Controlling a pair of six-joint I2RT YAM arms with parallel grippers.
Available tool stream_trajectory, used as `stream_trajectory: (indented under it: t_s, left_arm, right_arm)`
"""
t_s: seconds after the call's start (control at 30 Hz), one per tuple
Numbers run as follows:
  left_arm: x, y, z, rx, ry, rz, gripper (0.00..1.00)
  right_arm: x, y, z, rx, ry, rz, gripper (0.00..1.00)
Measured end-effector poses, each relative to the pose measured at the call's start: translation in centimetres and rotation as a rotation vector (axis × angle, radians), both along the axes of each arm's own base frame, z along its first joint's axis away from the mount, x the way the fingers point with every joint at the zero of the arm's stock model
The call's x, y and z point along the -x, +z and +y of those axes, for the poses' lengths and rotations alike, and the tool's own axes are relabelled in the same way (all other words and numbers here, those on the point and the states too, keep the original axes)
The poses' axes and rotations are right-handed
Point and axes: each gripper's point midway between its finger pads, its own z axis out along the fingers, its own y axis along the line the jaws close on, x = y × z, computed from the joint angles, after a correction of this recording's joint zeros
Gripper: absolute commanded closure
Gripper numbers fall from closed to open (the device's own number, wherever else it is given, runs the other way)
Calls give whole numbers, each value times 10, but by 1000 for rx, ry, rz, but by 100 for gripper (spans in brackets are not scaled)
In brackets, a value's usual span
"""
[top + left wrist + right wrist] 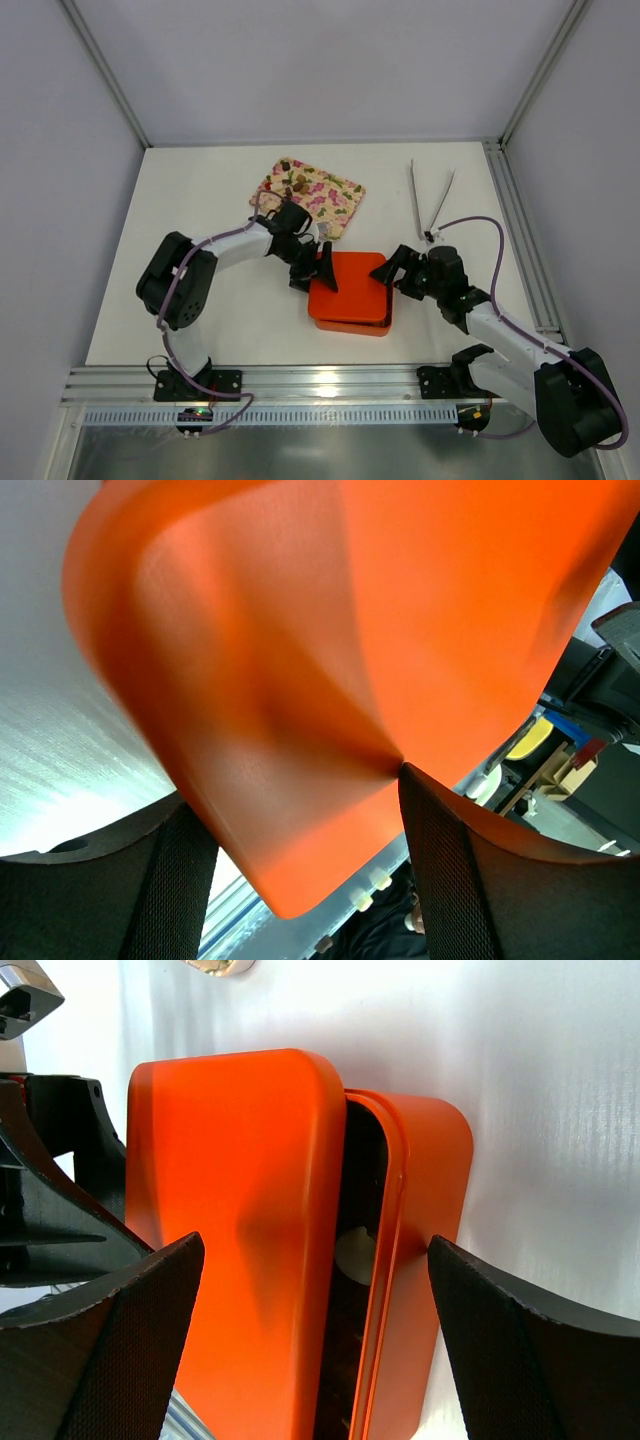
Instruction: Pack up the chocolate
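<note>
The orange lid lies tilted over the orange box at mid-table. In the right wrist view the lid stands off the box by a dark gap, and what lies inside is hidden. My left gripper is at the lid's left edge. In its own view the lid fills the space between the fingers, and the left gripper is part open. My right gripper stands open at the box's right side, its jaws spanning lid and box. A pink floral cloth lies on the table.
Metal tongs lie at the back right, beyond my right arm. An aluminium rail runs along the near edge and a frame post along the right side.
</note>
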Motion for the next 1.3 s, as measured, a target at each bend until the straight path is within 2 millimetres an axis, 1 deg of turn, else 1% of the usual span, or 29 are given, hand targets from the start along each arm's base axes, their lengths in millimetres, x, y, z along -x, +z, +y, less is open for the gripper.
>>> stream_trajectory:
  t_s: [0.7, 1.17, 1.3]
  left_arm:
    - [10, 2, -6, -80, -54, -12, 32]
    - [21, 1, -11, -148, -26, 15, 26]
    - [21, 1, -11, -158, -16, 16, 25]
  right_arm:
    - [-3, 0, 2, 19, -8, 1, 8]
    - [-3, 0, 4, 26, -11, -3, 8]
    - [-3, 0, 4, 27, -13, -3, 8]
